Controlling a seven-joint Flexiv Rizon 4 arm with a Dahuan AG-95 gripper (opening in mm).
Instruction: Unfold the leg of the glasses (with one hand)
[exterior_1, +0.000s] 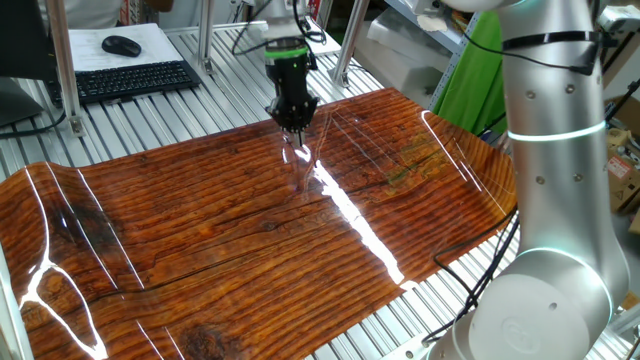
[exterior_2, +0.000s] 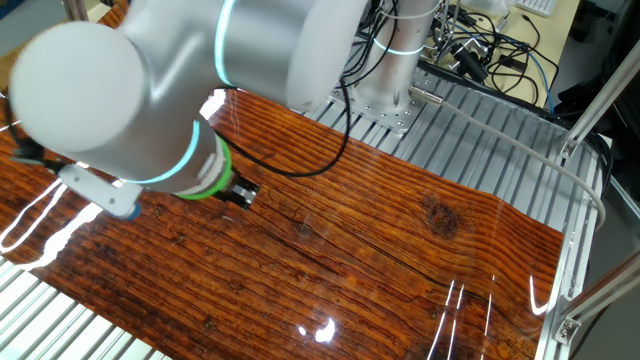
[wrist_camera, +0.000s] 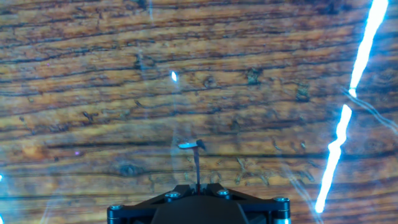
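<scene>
One arm reaches down over a glossy wood-grain mat (exterior_1: 200, 240), and its gripper (exterior_1: 293, 122) hangs well above the sheet, close to the far edge in one fixed view. The jaws are drawn in narrow, all but together. In the hand view a thin dark wire of the glasses (wrist_camera: 197, 163) rises from between the fingertips and ends in a small pale piece over the wood, so the pincer looks pinched on that wire. In the fixed view the glasses (exterior_1: 298, 156) show only as a faint glint right under the tips; whether they touch the mat I cannot tell.

Most of the mat spreads out to the left and near side of the gripper. Its right edge curls upward, and its left end humps up off the slatted metal table (exterior_1: 420, 290). Bright streaks of lamp glare run across the sheet. Far left, beyond the mat, sit a black keyboard (exterior_1: 130, 78) and a mouse (exterior_1: 121, 45) on white paper; the key markings are too small to read. In the other fixed view the arm's big joint hides much of the gripper (exterior_2: 240, 193), and a black cable (exterior_2: 330, 160) loops over the mat beside it
</scene>
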